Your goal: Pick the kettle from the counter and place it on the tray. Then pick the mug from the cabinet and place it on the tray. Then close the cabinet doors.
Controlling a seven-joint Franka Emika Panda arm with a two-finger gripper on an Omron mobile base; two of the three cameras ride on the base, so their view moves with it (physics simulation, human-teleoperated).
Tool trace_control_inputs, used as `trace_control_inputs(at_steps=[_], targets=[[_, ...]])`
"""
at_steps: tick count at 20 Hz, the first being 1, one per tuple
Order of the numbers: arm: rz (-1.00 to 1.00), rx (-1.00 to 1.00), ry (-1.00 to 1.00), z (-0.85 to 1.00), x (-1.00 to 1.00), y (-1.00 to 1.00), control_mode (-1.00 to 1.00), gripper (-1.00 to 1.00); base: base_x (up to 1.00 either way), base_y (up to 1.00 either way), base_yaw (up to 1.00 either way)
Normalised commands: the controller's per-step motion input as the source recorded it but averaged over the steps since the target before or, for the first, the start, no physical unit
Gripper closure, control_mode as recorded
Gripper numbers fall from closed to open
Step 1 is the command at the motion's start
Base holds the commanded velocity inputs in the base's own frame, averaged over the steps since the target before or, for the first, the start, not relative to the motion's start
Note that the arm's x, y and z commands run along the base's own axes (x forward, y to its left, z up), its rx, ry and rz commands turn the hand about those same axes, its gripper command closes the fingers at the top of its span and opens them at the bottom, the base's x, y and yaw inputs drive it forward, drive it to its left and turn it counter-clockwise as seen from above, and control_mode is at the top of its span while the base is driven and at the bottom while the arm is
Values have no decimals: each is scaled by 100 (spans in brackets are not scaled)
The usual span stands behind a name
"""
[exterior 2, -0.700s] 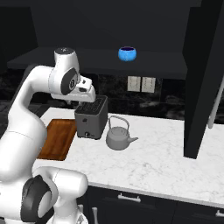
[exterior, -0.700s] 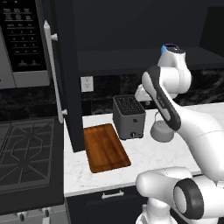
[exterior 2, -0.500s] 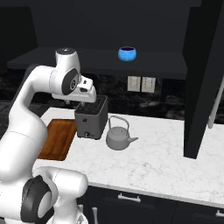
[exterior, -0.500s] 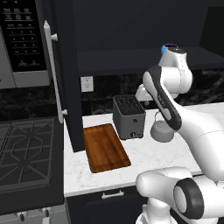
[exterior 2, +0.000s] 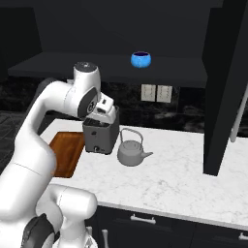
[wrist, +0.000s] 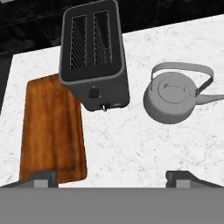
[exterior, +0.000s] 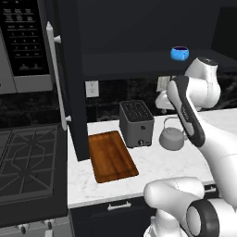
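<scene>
The grey kettle (exterior: pixel 173 139) (exterior 2: pixel 131 152) (wrist: pixel 170 98) stands upright on the white counter (exterior 2: pixel 184 169), just right of the toaster. My gripper (wrist: pixel 111 177) hangs open and empty above the counter in front of the toaster and looks down on it; the white hand (exterior 2: pixel 104 109) hovers in front of the toaster. The wooden tray (exterior: pixel 111 157) (exterior 2: pixel 65 150) (wrist: pixel 52 131) lies bare to the toaster's left. The blue mug (exterior: pixel 179 53) (exterior 2: pixel 141 59) sits on the shelf of the open cabinet (exterior: pixel 139 62). Both cabinet doors (exterior: pixel 69 78) (exterior 2: pixel 225 87) stand swung out.
A dark toaster (exterior: pixel 136 122) (exterior 2: pixel 100 135) (wrist: pixel 94 52) stands between tray and kettle. The left door hangs over the tray's left edge. A microwave (exterior: pixel 25 46) and a stove (exterior: pixel 28 162) lie to the left. Bare marble stretches right of the kettle.
The arm has swung a little to the right, carrying the open hand slightly lower in front of the toaster, toward the kettle. Kettle, mug, tray and doors have not moved.
</scene>
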Motion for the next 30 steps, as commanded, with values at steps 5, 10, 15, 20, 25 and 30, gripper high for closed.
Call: trace_control_inputs(at_steps=[5,10,15,20,25,30], targets=[[-59,21,-6,-15,-25,-34,-100,-100,0,0,0],[-55,24,-1,-13,-2,-37,-100,-100,0,0,0],[-45,23,0,-10,5,-21,-100,-100,0,0,0],[-21,25,-2,-8,17,-33,-100,-100,0,0,0],[-1,16,-8,-3,2,-33,-100,-100,0,0,0],[-8,4,9,0,18,-12,-100,-100,0,0,0]])
